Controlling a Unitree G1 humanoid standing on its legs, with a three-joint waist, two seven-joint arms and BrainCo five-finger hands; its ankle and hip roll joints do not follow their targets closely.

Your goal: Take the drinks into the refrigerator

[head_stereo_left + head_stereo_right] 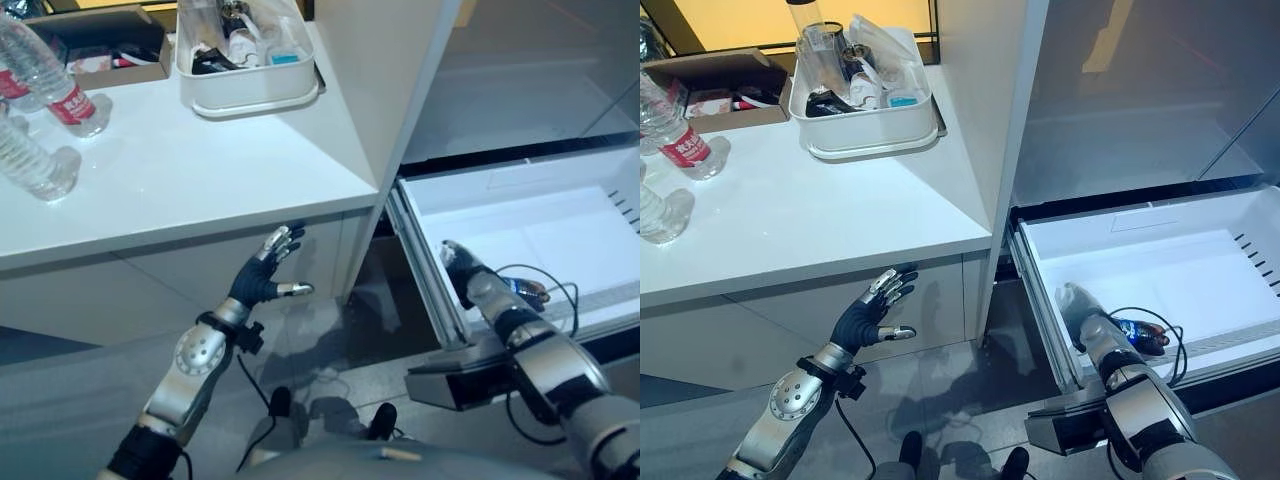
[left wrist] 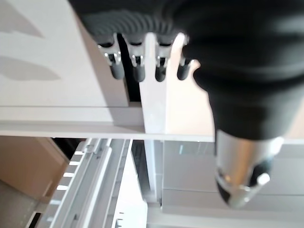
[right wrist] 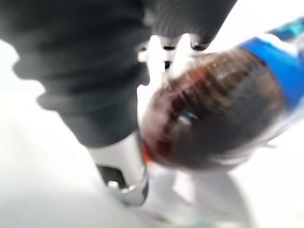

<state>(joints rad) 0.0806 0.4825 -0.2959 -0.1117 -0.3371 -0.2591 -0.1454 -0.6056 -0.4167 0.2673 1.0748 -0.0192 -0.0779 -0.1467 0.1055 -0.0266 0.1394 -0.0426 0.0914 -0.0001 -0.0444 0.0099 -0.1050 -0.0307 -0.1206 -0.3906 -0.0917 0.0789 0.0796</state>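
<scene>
A cola bottle (image 1: 1140,334) with a blue label lies on its side in the open white refrigerator drawer (image 1: 530,215), near the front left corner. My right hand (image 1: 1080,308) reaches into the drawer just past it, and the bottle (image 3: 223,109) lies by the palm. The fingers look straight, not wrapped round it. Two clear water bottles (image 1: 58,85) (image 1: 30,160) with red labels stand on the white counter (image 1: 200,170) at the far left. My left hand (image 1: 264,272) hangs open with spread fingers in front of the counter's cabinet, holding nothing.
A white bin (image 1: 250,98) of odds and ends sits at the back of the counter beside a cardboard box (image 1: 100,40). A tall white panel (image 1: 390,70) separates the counter from the refrigerator. The drawer's front rail (image 1: 440,300) juts out toward me.
</scene>
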